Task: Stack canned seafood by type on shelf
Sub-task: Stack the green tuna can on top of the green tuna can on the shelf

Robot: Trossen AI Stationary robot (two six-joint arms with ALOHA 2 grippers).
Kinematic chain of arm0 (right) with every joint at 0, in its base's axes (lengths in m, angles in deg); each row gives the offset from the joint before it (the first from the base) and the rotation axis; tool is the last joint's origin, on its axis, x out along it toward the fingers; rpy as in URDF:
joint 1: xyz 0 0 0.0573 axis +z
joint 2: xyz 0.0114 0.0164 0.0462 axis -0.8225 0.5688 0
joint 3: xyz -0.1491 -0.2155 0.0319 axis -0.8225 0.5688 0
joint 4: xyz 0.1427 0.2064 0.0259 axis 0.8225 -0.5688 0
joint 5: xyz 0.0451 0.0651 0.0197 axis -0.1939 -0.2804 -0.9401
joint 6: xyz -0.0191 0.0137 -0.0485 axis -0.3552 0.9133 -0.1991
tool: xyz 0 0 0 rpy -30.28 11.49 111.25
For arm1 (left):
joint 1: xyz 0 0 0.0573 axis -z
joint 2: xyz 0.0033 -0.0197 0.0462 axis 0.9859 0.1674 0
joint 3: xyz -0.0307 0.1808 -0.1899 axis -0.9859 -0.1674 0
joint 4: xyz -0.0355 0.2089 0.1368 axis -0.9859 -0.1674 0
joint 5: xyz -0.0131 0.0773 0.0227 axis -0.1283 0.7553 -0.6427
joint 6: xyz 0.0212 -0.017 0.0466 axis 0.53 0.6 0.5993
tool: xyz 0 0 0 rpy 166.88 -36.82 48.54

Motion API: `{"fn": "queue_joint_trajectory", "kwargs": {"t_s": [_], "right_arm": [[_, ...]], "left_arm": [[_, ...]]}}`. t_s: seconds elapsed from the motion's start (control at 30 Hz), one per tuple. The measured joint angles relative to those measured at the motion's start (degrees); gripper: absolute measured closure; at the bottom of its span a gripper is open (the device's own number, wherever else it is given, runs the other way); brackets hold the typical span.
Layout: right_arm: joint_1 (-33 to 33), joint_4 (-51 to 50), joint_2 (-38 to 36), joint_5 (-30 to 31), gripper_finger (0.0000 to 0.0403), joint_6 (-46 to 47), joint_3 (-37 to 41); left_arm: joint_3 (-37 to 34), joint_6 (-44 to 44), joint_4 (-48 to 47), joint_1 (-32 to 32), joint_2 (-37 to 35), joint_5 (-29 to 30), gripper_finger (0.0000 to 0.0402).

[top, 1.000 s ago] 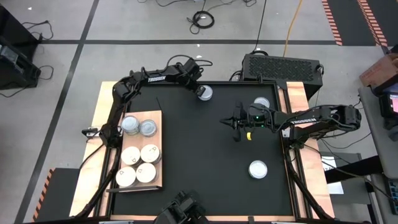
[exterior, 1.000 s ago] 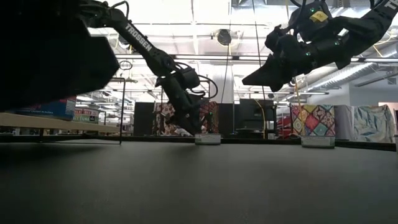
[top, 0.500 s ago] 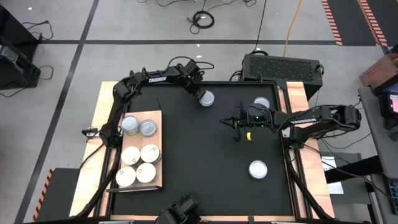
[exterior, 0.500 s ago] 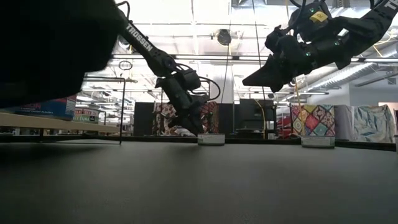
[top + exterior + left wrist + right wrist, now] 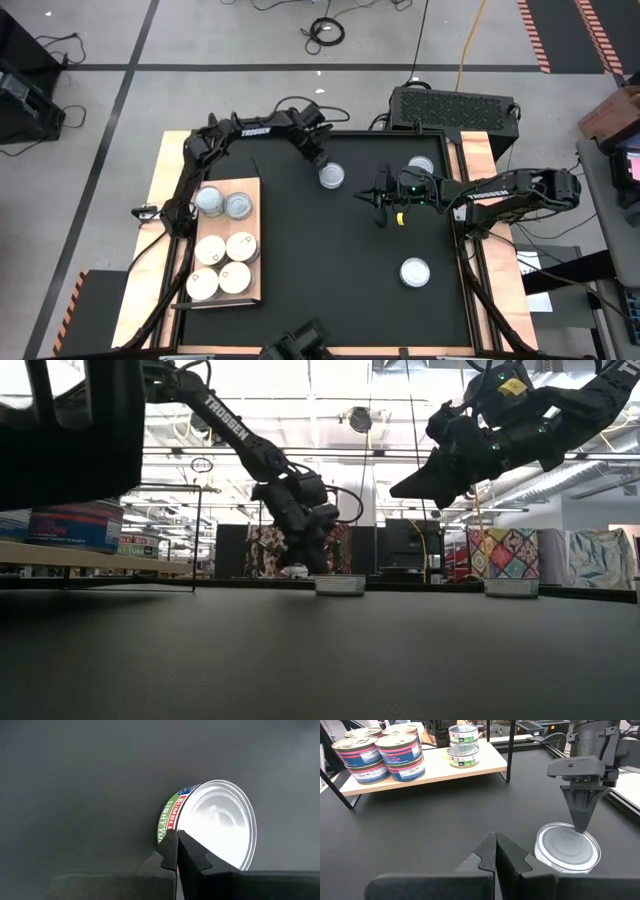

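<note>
A silver-topped can with a green label (image 5: 331, 177) stands on the black mat, far of centre. My left gripper (image 5: 320, 163) is shut, its tips down on that can (image 5: 210, 825). My right gripper (image 5: 372, 200) hangs shut above the mat's middle (image 5: 400, 490), touching nothing. The shelf (image 5: 256, 240) at the left carries silver-topped cans (image 5: 224, 204) at its far end and cream-topped ones (image 5: 222, 264) nearer. In the right wrist view these stand in stacks of two (image 5: 380, 752). My left gripper rests its shut fingertips (image 5: 580, 826) on the can's lid at the rim (image 5: 186, 836), on the side toward the table's far left. The fingers come from above, slanting down. The can stands flat on the mat, top up.
One loose can (image 5: 415, 271) sits on the mat near the right edge. Another (image 5: 421, 164) is at the far right, partly under my right arm. A black box (image 5: 455, 106) stands beyond the far edge. Bare mat lies between the shelf and the cans.
My left gripper has moved toward the near edge and a little to the right, with its wrist turning. The green-labelled can has slid along the mat the same way and stays flat.
</note>
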Motion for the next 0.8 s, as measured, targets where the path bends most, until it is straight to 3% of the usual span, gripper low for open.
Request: {"fn": "queue_joint_trajectory", "kwargs": {"t_s": [0.8], "right_arm": [[0.00,-0.15,0.02,-0.03,0.0403,0.01,0.00]], "left_arm": [[-0.11,1.46,-3.08,1.47,-5.55,-6.42,0.0401]]}}
